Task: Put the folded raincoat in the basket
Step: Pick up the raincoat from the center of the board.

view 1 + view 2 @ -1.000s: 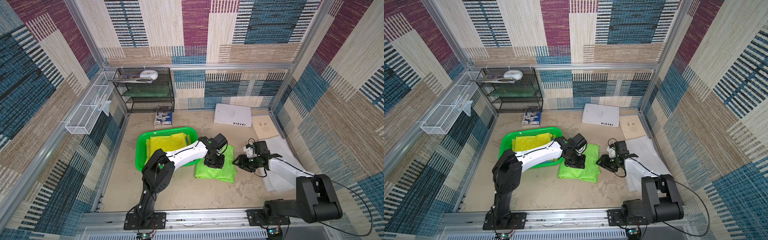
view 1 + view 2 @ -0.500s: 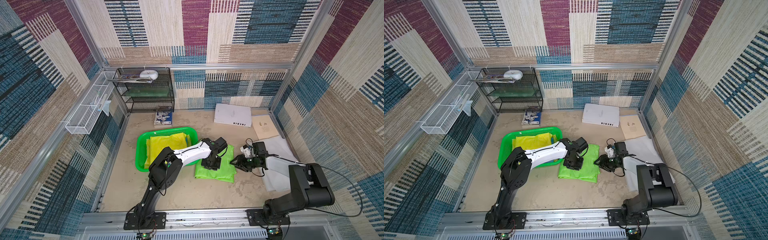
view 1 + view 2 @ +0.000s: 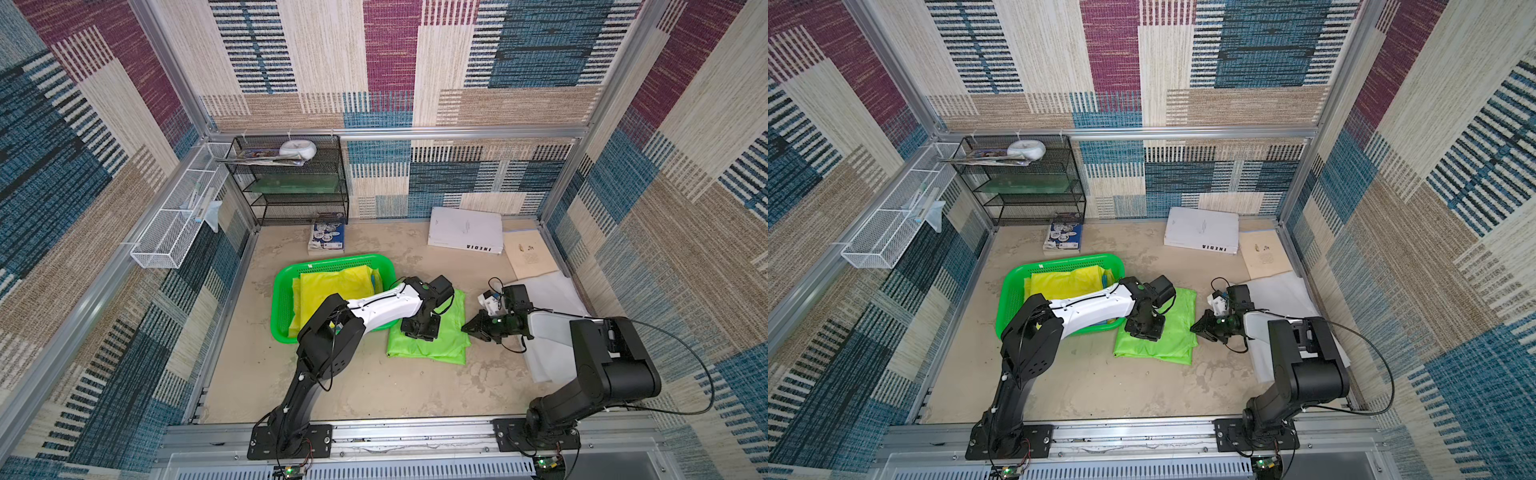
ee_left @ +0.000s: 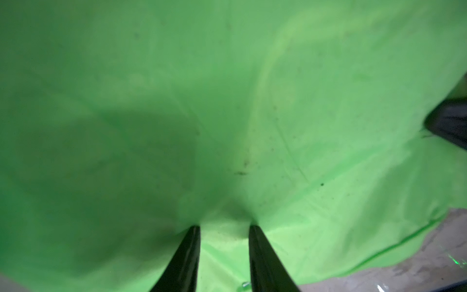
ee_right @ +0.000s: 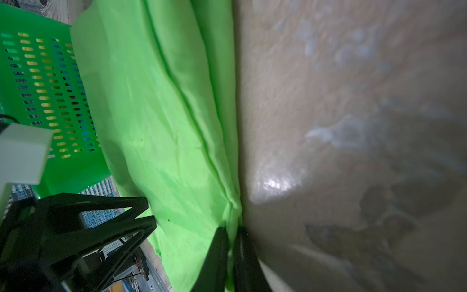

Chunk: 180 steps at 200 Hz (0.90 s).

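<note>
The folded raincoat is lime green and lies flat on the table just right of the bright green basket. A yellow folded raincoat lies inside the basket. My left gripper points down onto the green raincoat's left part. In the left wrist view its fingers stand apart, tips pressed into the fabric. My right gripper is at the raincoat's right edge. The right wrist view shows it shut on that edge, with the basket wall beyond.
A white binder and a tan sheet lie at the back right. White sheeting lies under the right arm. A black mesh rack stands at the back left, a booklet before it, a white wire tray on the left wall.
My right gripper has closed on the raincoat's right edge. The left gripper has come down a little toward the front on the raincoat and its fingers have spread.
</note>
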Each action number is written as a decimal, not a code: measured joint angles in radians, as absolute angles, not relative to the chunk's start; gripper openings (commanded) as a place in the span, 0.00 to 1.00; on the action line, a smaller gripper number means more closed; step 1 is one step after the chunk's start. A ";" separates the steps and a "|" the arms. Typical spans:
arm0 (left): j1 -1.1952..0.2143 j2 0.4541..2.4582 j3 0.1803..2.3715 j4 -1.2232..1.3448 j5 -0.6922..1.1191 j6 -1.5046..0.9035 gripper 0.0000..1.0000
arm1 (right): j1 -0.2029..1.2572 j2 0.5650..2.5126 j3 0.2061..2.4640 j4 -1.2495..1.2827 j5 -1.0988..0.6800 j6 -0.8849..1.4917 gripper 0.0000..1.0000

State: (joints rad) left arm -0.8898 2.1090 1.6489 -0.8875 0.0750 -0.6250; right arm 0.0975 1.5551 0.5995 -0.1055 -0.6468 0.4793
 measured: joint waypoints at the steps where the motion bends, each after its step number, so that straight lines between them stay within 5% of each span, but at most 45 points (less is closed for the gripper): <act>1: -0.889 2.107 1.649 -0.888 0.074 -0.625 0.52 | 0.097 1.554 0.601 -0.108 -0.645 0.479 0.04; 96: -0.873 2.059 1.748 -0.915 0.051 -0.591 0.66 | 0.091 1.435 0.736 -0.427 -0.114 0.435 0.00; 180: -0.815 2.184 1.800 -0.850 0.076 -0.571 0.61 | 0.080 1.436 0.733 -0.450 -0.082 0.419 0.00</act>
